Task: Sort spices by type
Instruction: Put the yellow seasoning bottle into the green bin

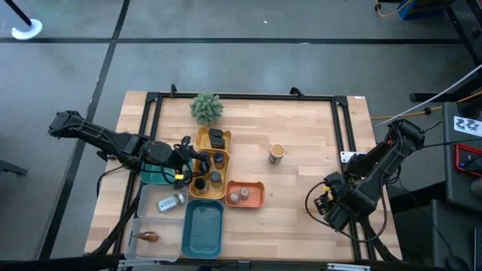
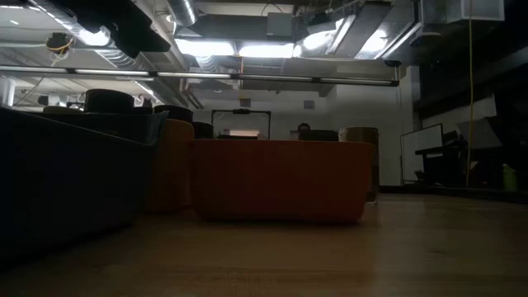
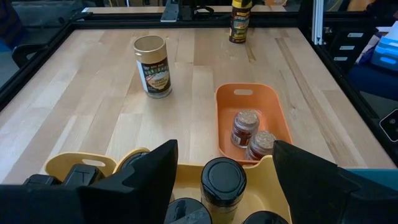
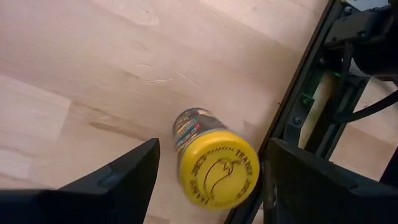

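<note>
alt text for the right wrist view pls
A yellow-capped spice jar stands on the light wood table between the open fingers of the right gripper, close to the table's black frame rail.

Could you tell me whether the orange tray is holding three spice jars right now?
No, the orange tray holds only two spice jars, side by side.
</note>
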### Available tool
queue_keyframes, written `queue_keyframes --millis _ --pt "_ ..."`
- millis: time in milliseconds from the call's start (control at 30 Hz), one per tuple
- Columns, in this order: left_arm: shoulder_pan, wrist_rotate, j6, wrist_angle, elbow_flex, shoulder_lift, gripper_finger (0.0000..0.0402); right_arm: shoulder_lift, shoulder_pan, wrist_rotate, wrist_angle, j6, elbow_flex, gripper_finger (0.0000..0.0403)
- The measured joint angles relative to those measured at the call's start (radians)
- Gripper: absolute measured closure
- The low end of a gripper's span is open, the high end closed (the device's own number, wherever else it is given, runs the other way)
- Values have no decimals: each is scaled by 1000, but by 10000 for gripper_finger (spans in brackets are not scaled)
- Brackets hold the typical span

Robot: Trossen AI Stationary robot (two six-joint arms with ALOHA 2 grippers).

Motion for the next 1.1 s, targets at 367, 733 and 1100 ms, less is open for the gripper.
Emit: queue_keyframes --millis 367,733,1100 --pt "0 0 -7 0 0 0 150 0 0 -19 123 -24 -112 105" --pt "0 0 -26 0 0 0 150 0 0 -91 222 -42 -135 105" --pt "0 0 -26 0 0 0 150 0 0 -119 349 -52 -135 105"
